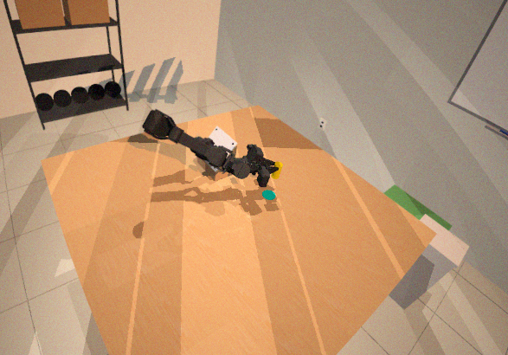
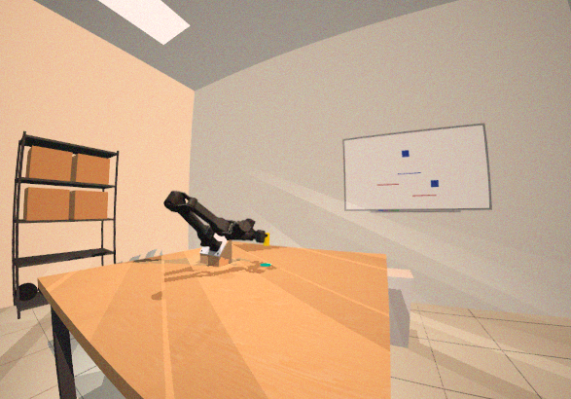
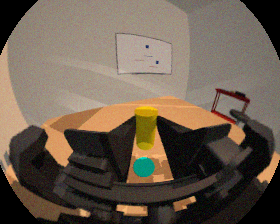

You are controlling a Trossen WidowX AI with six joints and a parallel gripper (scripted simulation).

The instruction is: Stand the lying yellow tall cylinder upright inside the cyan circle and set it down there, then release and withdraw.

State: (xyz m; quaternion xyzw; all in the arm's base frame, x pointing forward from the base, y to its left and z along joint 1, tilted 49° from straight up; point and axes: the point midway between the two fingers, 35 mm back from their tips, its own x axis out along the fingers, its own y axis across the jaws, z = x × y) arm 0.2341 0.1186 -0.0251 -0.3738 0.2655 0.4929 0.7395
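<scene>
The yellow tall cylinder is held between the fingertips, raised above the table. It stands about upright in the exterior view. My gripper is shut on it, with the fingers reaching out nearly level. The cyan circle lies flat on the table. It shows whole, below the cylinder's lower end in the wrist view. The cylinder hangs above the table and is not touching the circle.
The wooden table carries the arm's base on a pale plate. Shadows of the arm fall across the table around the circle. A grey and white box stands beyond the table's right edge. A shelf rack stands behind at the left.
</scene>
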